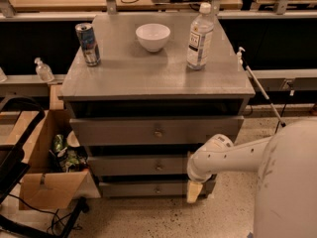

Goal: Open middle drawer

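Note:
The grey cabinet (148,78) has three drawer fronts, one above the other. The middle drawer (129,165) is the low, wide front with a small round knob (158,167), below the taller top front (114,131) and above the narrowest bottom front (133,188). My gripper (194,191) hangs down at the right end of the drawers, in front of the bottom front and right of the middle knob. My white arm (233,155) reaches in from the right and covers the middle drawer's right end.
A can (87,44), a white bowl (153,36) and a water bottle (199,37) stand on the cabinet top. An open cardboard box (44,182) with rubbish sits on the floor to the left. A black frame (15,157) stands at the far left.

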Tool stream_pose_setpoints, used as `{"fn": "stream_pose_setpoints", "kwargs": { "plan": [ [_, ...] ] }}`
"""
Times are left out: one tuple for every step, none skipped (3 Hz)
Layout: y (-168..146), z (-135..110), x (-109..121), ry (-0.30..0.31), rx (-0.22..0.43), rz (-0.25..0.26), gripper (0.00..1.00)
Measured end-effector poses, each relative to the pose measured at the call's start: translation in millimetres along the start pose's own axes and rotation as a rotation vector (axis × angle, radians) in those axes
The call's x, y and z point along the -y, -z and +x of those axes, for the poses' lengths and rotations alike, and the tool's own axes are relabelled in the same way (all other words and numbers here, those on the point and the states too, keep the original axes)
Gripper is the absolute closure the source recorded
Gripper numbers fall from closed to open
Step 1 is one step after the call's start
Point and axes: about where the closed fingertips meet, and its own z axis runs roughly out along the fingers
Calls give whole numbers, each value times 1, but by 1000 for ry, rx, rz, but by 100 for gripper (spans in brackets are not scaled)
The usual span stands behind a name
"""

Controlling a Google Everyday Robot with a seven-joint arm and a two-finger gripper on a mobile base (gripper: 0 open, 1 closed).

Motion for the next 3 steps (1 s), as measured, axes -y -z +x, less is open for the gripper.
{"fn": "stream_pose_setpoints", "kwargs": {
  "plan": [
    [-12,4,14,-11,3,-3,0],
    [-25,2,27,-6,1,-18,26],
    [-32,-1,31,0,-1,-30,50]
  ]
}}
